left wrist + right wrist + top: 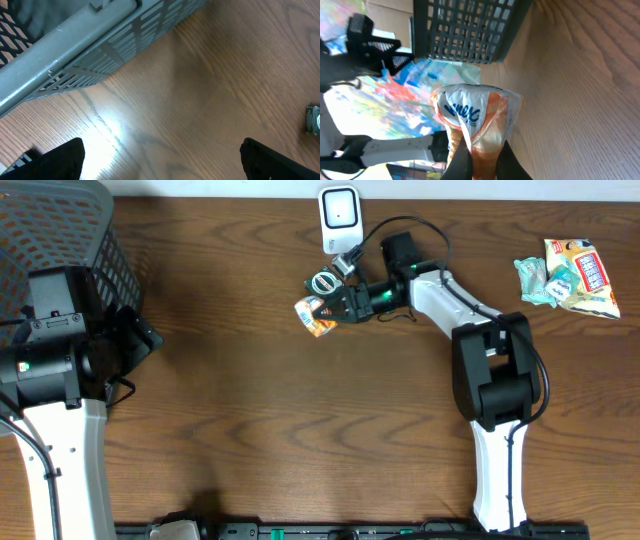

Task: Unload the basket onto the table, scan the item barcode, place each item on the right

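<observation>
Tilting the tissue pack [316,317], clamped in the right jaws, so its barcode squarely faces the scanner [339,211] matters most; left jaws stand wide apart

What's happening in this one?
The right gripper is shut on a Kleenex tissue pack, holding it close to the white scanner. The left gripper hangs open and empty beside the grey basket. More packets lie at the far right.
</observation>
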